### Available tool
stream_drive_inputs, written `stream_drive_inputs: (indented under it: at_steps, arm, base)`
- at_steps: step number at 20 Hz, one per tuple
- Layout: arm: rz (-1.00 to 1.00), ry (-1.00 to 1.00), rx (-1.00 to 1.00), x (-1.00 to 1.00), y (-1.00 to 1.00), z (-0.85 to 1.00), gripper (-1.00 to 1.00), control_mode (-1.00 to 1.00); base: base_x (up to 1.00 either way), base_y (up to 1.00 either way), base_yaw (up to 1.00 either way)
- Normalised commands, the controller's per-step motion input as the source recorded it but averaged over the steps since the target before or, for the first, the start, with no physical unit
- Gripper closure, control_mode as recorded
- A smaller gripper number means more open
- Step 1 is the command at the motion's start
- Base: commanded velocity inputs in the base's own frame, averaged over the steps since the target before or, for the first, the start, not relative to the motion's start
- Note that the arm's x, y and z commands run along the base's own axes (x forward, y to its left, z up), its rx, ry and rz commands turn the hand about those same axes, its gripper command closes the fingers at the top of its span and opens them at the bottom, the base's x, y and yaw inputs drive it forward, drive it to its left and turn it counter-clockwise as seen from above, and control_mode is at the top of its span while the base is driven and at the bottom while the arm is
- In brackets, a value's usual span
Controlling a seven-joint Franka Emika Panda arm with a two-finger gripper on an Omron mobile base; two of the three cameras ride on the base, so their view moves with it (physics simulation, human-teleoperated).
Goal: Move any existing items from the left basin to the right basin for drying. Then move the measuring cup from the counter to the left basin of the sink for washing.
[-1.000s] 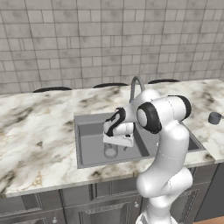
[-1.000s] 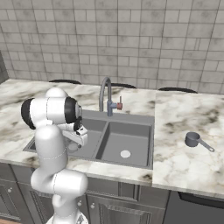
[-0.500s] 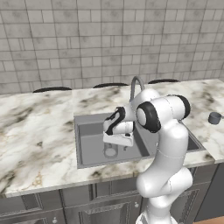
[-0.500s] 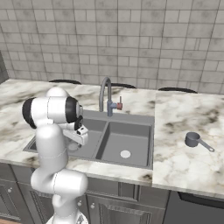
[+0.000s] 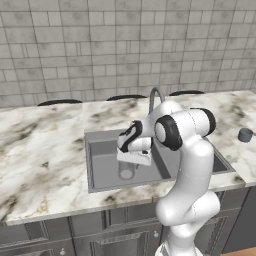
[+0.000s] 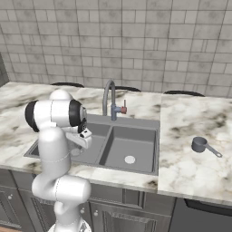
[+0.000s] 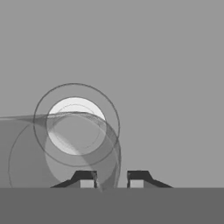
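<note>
The see-through tumbler (image 5: 126,172) (image 6: 74,152) stands upright in the left basin (image 5: 102,170) (image 6: 97,139). My gripper (image 5: 132,161) (image 6: 79,143) hangs just above it, pointing down. In the hand view the gripper (image 7: 111,180) is open. Its fingertips (image 7: 85,180) stand either side of the tumbler's (image 7: 65,162) near wall, and the pale drain (image 7: 75,127) shows through the glass. The dark measuring cup (image 5: 245,135) (image 6: 199,145) sits on the marble counter (image 6: 190,167), right of the sink, handle pointing right. The right basin (image 6: 131,146) holds nothing.
The arched steel faucet (image 6: 108,97) (image 5: 155,95) rises behind the sink, close to my arm. The sink's divider (image 6: 105,146) separates the two basins. Wide marble counter (image 5: 40,150) spreads left of the sink, with a tiled wall behind.
The hand has risen slightly over the tumbler inside the left basin. Tumbler and measuring cup stand where they were.
</note>
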Motion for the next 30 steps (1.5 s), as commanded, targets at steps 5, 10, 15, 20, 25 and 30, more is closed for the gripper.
stream_drive_inputs:
  at_steps: [5, 10, 15, 20, 25, 30]
  arm:
    - [0.0, 0.0, 0.0, 0.0, 0.0, -0.11, 1.0, -1.0]
    - [0.0, 0.0, 0.0, -0.05, 0.0, -0.06, 1.0, -1.0]
    - [-0.03, -0.07, 0.0, -0.15, 0.0, 0.14, 1.0, -1.0]
    - [-0.06, -0.11, -0.01, -0.13, 0.02, 0.55, 1.0, -1.0]
    - [-0.09, -0.09, -0.03, -0.01, 0.1, 0.68, 1.0, -1.0]
    - [-0.1, -0.04, -0.03, 0.0, 0.01, 0.65, 1.0, -1.0]
  base:
    - [0.0, 0.0, 0.0]
    - [0.0, 0.0, 0.0]
    - [0.0, 0.0, 0.0]
    - [0.0, 0.0, 0.0]
    - [0.0, 0.0, 0.0]
    - [0.0, 0.0, 0.0]
